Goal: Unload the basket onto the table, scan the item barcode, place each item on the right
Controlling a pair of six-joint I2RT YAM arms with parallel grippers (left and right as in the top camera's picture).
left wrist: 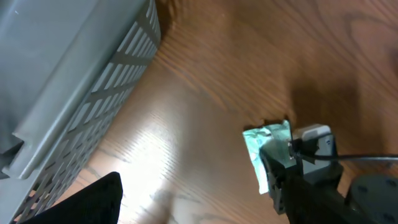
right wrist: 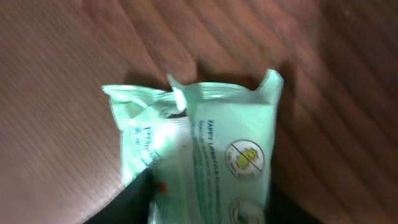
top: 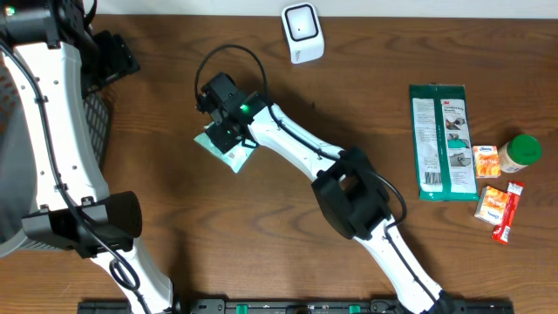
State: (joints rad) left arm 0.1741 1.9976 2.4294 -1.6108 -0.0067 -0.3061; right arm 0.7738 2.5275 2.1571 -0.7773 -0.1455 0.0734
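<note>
**Right gripper [top: 225, 131] sitting low over the green packet [top: 232, 158]**
Its jaws are straddling the packet on the table [top: 218, 249], left of centre; I cannot tell whether they are gripping it. The right arm is stretching far across. The left gripper [top: 113, 57] is hanging open and empty beside the grey basket [top: 91, 131], whose contents are hidden.

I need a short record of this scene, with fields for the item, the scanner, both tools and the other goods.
item: pale green soft plastic packet, lying on the brown wooden table
scanner: white boxy barcode scanner, at the far edge, apart from the packet
right tool: over the packet; grip unclear
left tool: open, holding nothing, near the grey slotted basket
other goods: dark green flat pack and green-lidded jar, on the right
</note>
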